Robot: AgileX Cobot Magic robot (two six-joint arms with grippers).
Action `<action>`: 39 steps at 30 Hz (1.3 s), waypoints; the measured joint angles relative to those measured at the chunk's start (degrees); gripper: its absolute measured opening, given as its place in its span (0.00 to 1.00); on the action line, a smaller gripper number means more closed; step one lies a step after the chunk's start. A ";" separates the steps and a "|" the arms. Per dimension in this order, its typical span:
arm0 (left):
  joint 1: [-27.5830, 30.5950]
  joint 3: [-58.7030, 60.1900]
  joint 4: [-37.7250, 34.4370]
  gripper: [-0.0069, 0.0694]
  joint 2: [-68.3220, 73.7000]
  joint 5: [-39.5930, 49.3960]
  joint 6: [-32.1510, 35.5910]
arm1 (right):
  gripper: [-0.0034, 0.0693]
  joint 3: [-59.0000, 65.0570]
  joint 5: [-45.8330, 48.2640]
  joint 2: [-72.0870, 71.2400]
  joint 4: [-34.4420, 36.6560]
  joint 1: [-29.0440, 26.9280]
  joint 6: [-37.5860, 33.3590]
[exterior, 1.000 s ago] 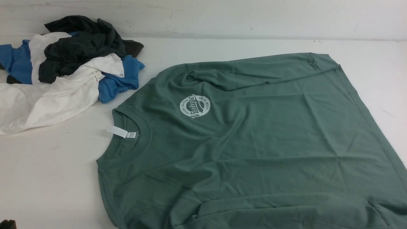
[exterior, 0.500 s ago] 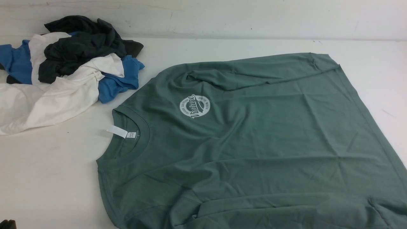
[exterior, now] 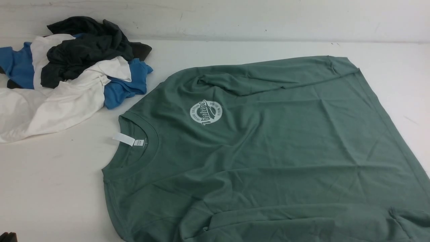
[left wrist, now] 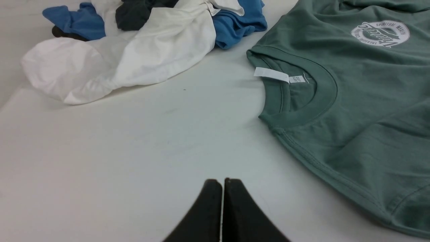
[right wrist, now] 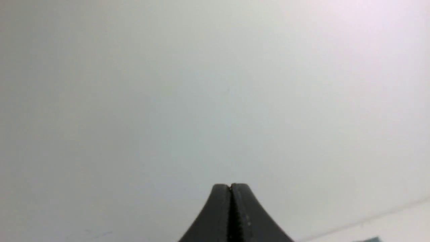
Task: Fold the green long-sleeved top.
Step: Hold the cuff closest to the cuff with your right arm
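Observation:
The green long-sleeved top (exterior: 268, 151) lies spread flat on the white table, collar to the left, hem to the right, with its round white logo (exterior: 206, 112) facing up. One sleeve (exterior: 265, 79) is folded across the far side of the body, another lies along the near edge. The white neck tag (left wrist: 271, 74) sticks out of the collar. My left gripper (left wrist: 222, 181) is shut and empty, hovering over bare table near the collar. My right gripper (right wrist: 231, 185) is shut and empty, facing blank white surface. A dark tip (exterior: 8, 236) shows at the front view's bottom left corner.
A heap of other garments (exterior: 67, 74), blue, white and dark grey, lies at the back left of the table, close to the top's shoulder. A wall (exterior: 235, 16) runs along the table's far edge.

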 joint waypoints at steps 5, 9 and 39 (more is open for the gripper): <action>0.00 0.00 0.02 0.09 0.00 0.00 0.00 | 0.03 -21.43 33.61 21.79 -2.84 0.00 -3.67; 0.00 0.00 0.02 0.09 0.00 0.00 0.00 | 0.03 -27.64 52.66 38.23 -9.25 0.00 -3.67; 0.00 0.00 -11.31 0.09 0.00 0.26 0.00 | 0.53 -38.97 58.77 94.65 -34.76 -1.59 9.11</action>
